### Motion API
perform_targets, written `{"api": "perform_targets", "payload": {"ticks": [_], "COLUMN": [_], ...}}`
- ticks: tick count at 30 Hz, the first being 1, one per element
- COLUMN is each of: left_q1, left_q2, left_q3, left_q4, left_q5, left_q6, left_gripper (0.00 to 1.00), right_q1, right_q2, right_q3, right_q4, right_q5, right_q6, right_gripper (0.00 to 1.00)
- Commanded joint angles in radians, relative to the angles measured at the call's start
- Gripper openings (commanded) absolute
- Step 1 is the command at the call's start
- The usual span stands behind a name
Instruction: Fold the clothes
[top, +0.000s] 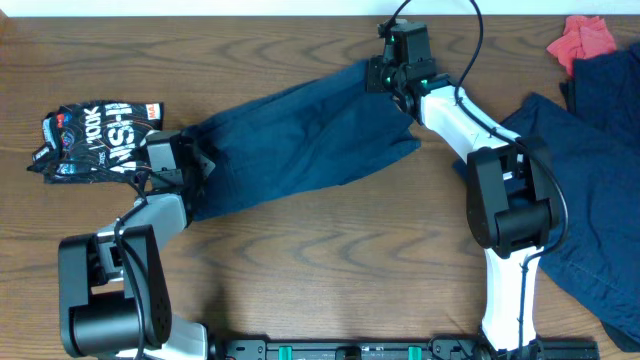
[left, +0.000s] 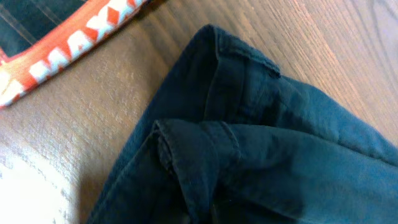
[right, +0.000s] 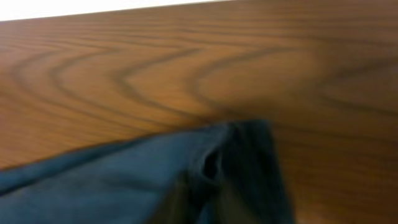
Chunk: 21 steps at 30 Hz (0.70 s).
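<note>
Overhead: wood-grain table (top: 300, 265) under clothes (top: 300, 140)

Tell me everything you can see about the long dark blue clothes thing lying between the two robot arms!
The navy garment is soft, wrinkled cloth, like cotton twill, with stitched seams and thick hemmed edges. It lies on the wooden table with its right end raised, laid out in a long slanted band from lower left to upper right in the overhead view. The left end effector sits at one end and the right end effector at the other; both grip it.
</note>
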Motion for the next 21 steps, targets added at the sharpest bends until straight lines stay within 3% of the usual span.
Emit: {"api": "perform_targets", "payload": {"ticks": [1, 2, 3, 6, 13, 18, 21], "left_q1": [0.016, 0.016, 0.016, 0.016, 0.016, -0.01, -0.047], "left_q2": [0.023, 0.023, 0.02, -0.003, -0.186, -0.294, -0.29], "left_q3": [0.044, 0.05, 0.062, 0.101, 0.135, 0.134, 0.134], "left_q4": [0.015, 0.021, 0.023, -0.005, -0.19, -0.412, -0.472], "left_q5": [-0.023, -0.022, -0.014, 0.047, 0.085, 0.09, 0.092], "left_q6": [0.104, 0.113, 0.131, 0.196, 0.208, 0.203, 0.204], "left_gripper": [0.49, 0.66, 0.75, 1.0, 0.98, 0.98, 0.98], "right_q1": [-0.02, -0.02, -0.02, -0.029, -0.082, -0.084, -0.08], "right_q2": [-0.002, -0.005, -0.012, -0.056, -0.195, -0.175, -0.143], "right_q3": [0.035, 0.035, 0.035, 0.035, 0.035, 0.028, 0.012], "right_q4": [0.0, 0.001, -0.004, -0.052, -0.364, -0.603, -0.655], "right_q5": [0.06, 0.06, 0.06, 0.061, 0.008, -0.05, -0.049], "right_q6": [-0.013, -0.013, -0.013, -0.014, -0.014, -0.018, -0.012], "right_gripper": [0.66, 0.84, 0.99, 0.99, 0.99, 0.94, 0.9]}}
